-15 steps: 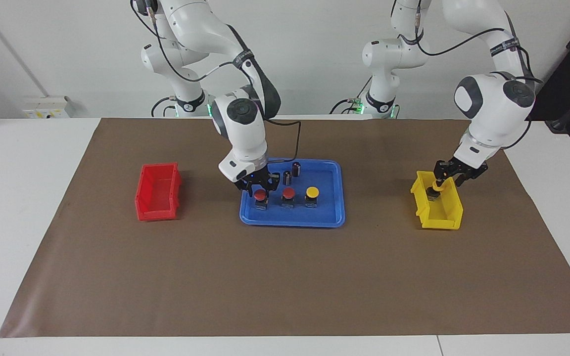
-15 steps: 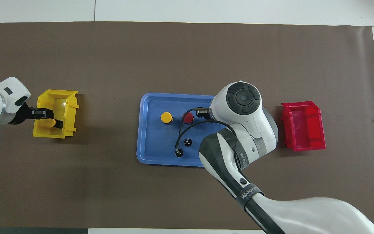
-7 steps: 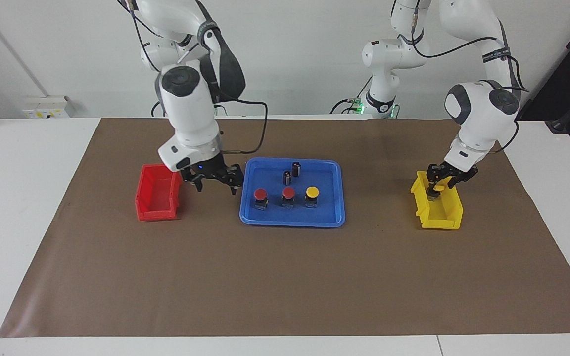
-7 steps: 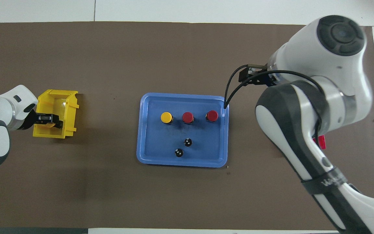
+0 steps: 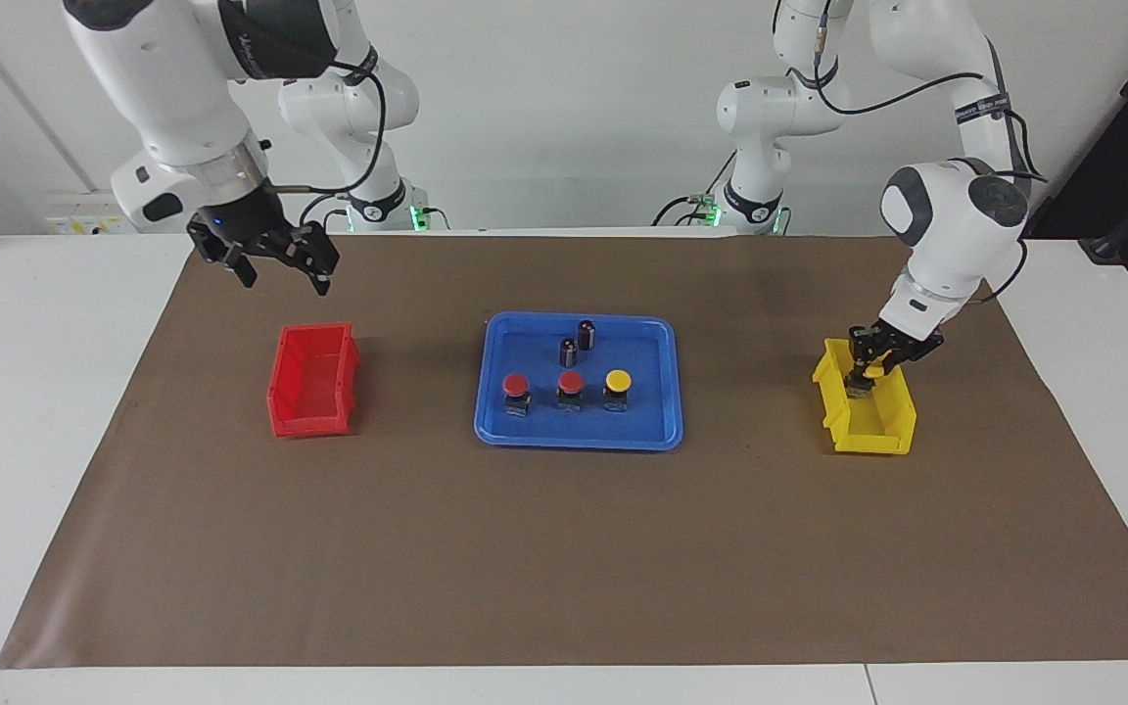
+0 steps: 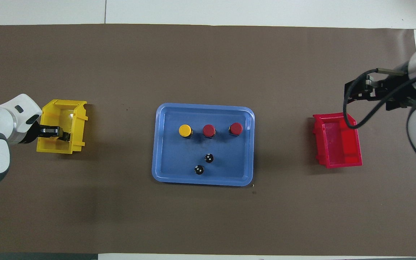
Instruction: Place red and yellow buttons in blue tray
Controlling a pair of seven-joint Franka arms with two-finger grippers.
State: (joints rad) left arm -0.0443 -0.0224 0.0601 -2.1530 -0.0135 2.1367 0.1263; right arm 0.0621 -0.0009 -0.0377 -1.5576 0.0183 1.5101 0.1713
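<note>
The blue tray (image 5: pixel 579 443) (image 6: pixel 202 182) lies mid-mat. In it stand two red buttons (image 5: pixel 516 384) (image 5: pixel 571 382) (image 6: pixel 235 128) (image 6: pixel 208 130) and one yellow button (image 5: pixel 618 379) (image 6: pixel 185 130) in a row. My left gripper (image 5: pixel 866 370) (image 6: pixel 59 133) reaches down into the yellow bin (image 5: pixel 877 426) (image 6: pixel 63 117). Its fingers are closed on the second yellow button (image 5: pixel 872 370), which is mostly hidden. My right gripper (image 5: pixel 280 269) (image 6: pixel 352 93) is open and empty. It is raised over the mat beside the red bin (image 5: pixel 314 382) (image 6: pixel 338 141).
Two dark capless cylinders (image 5: pixel 568 351) (image 5: pixel 587 333) (image 6: pixel 209 157) (image 6: pixel 199 169) stand in the tray, nearer to the robots than the buttons. The red bin is empty. A brown mat (image 5: pixel 564 568) covers the table.
My right gripper let go of a red button in the tray, rose and swung away past the red bin. My left gripper sank a little into the yellow bin around the yellow button.
</note>
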